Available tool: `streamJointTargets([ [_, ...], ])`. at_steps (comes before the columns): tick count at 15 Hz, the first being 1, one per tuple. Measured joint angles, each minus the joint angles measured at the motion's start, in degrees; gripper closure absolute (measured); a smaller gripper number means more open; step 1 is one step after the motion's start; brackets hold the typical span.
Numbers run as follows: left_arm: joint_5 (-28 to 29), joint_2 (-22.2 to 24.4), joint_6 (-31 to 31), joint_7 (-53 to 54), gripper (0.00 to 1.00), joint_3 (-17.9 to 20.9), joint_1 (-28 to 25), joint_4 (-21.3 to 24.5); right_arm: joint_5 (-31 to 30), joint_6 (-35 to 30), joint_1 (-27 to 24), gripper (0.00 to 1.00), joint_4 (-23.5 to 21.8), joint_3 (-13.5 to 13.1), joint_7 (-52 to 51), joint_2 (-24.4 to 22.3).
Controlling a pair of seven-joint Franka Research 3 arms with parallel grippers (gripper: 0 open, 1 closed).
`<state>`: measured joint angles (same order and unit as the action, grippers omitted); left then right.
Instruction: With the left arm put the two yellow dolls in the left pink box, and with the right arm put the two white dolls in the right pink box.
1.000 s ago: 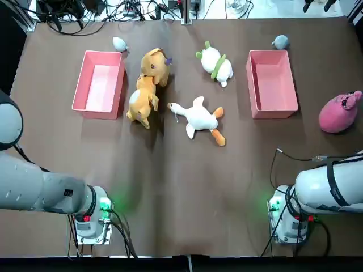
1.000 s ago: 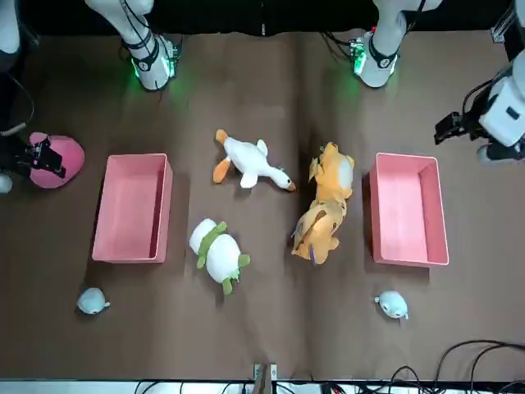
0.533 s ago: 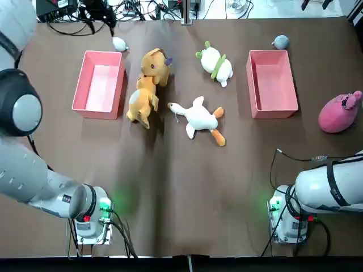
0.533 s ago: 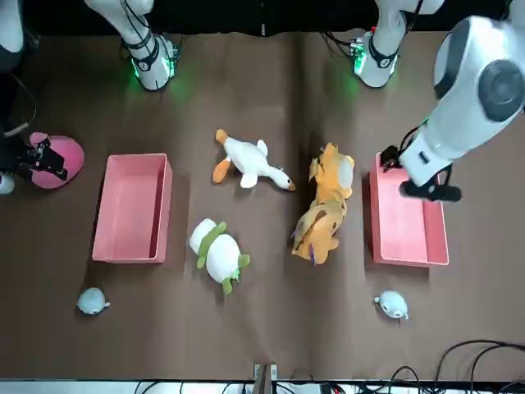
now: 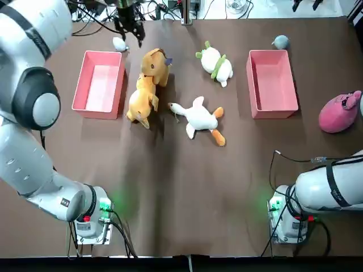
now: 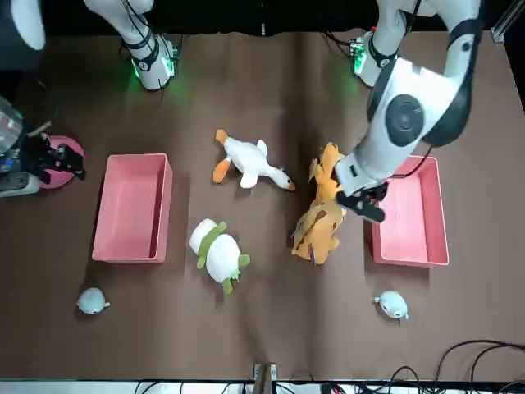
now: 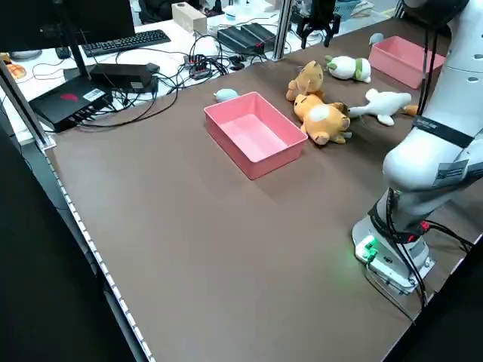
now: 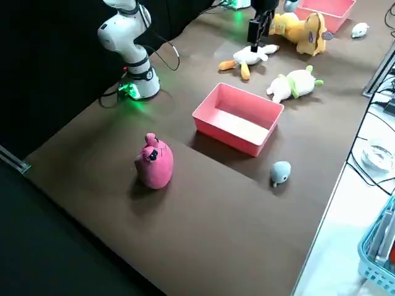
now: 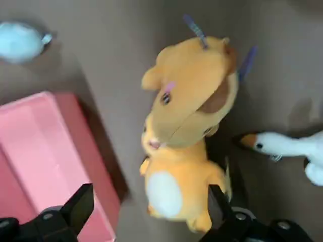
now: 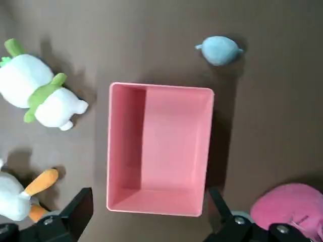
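Just right of the left pink plastic box (image 5: 97, 114), outside it: two yellow plush dolls, one tan-yellow with purple-tipped ears (image 5: 155, 63), one orange-yellow with a white belly (image 5: 140, 101), touching. Over these, left gripper (image 9: 153, 194), fingers apart, empty, in the front view partly covering dolls and box. Farther right of that box: white plush duck (image 5: 198, 117), white-and-green plush doll (image 5: 216, 63), right pink plastic box (image 5: 274, 114). Beyond, right gripper (image 10: 151, 194), fingers apart, empty; in the front view, partly hiding a round magenta plush (image 5: 336, 114). Behind the left box, small pale-blue plush (image 5: 119, 44). Underneath, matte brown table (image 5: 193, 187). Past its edge, black keyboard (image 7: 124, 43), tangled black cables (image 7: 170, 87), cut-off blue plastic basket (image 8: 374, 271).
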<state>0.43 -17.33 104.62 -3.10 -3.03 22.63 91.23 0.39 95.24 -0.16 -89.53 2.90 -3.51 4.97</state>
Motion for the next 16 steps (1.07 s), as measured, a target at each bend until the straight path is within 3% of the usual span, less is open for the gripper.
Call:
streamJointTargets([
  [3, 0.0, -2.1, 3.8, 0.9, 0.00, -0.6, 1.2, -0.1, 0.1, 2.1, 4.4, 0.01, -1.2, 0.2, 0.0, 0.1],
  [6, 0.0, -3.3, 6.6, 1.3, 0.00, -0.7, 1.6, -0.2, 0.6, 5.0, 8.0, 0.01, -6.4, 0.3, -0.2, 0.2],
  [10, 0.0, -6.4, 11.6, 1.6, 0.00, -0.8, 3.1, -0.3, 0.6, 11.5, 16.7, 0.01, -12.2, 0.5, -0.3, 0.2],
  [12, 0.0, -9.1, 14.9, 1.6, 0.01, -0.9, 4.0, -0.3, 0.5, 18.2, 20.1, 0.01, -15.2, 0.5, -0.2, 0.7],
  [16, 1.3, -13.7, 21.7, 1.8, 0.02, -0.7, 4.0, -0.3, 0.5, 29.2, 20.5, 0.00, -14.7, 0.1, -0.3, 8.5],
])
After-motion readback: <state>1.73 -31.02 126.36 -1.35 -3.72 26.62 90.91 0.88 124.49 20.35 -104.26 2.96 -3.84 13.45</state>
